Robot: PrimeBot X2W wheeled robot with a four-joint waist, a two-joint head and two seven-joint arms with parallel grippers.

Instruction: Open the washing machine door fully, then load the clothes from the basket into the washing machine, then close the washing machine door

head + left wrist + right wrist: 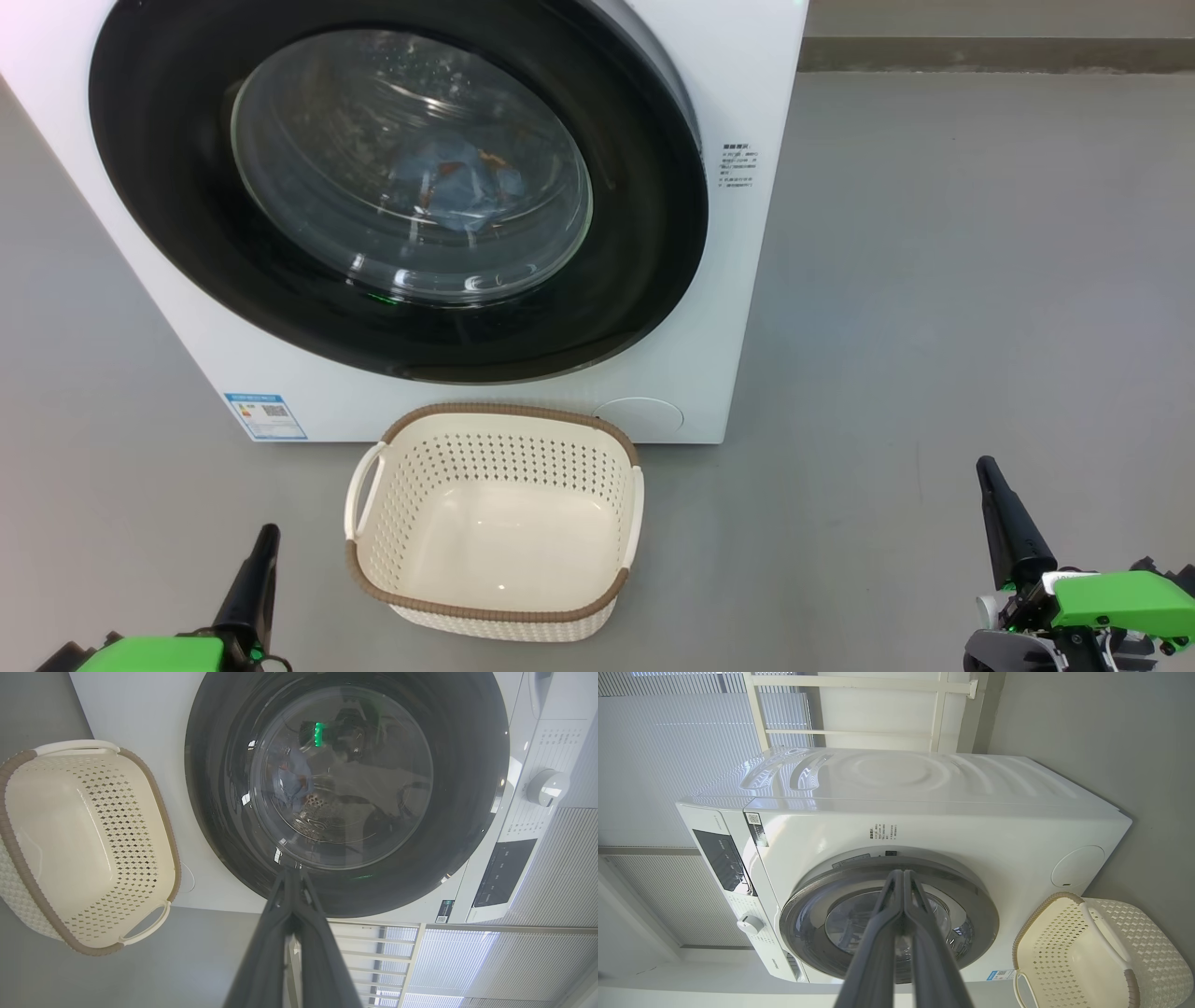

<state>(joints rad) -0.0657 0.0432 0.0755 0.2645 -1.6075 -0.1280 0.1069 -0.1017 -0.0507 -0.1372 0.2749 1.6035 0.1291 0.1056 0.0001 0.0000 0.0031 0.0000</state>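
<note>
Now: washer (pixel 756 112) stands on grey floor (pixel 934 280), door (pixel 168 205) lying against its front. Cream basket (pixel 509 411) sits on floor just before washer, below door, bare bottom showing. Blue clothes (pixel 457 187) lie inside washer, seen through door. Flanking basket, left gripper (pixel 268 534) and right gripper (pixel 983 465) hang low, apart from it, fingers pressed together, holding nothing.

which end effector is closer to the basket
Left. The left end effector sits shut just beyond the left near corner of the basket; the right end effector, also shut, is much farther off on its right side.
</note>
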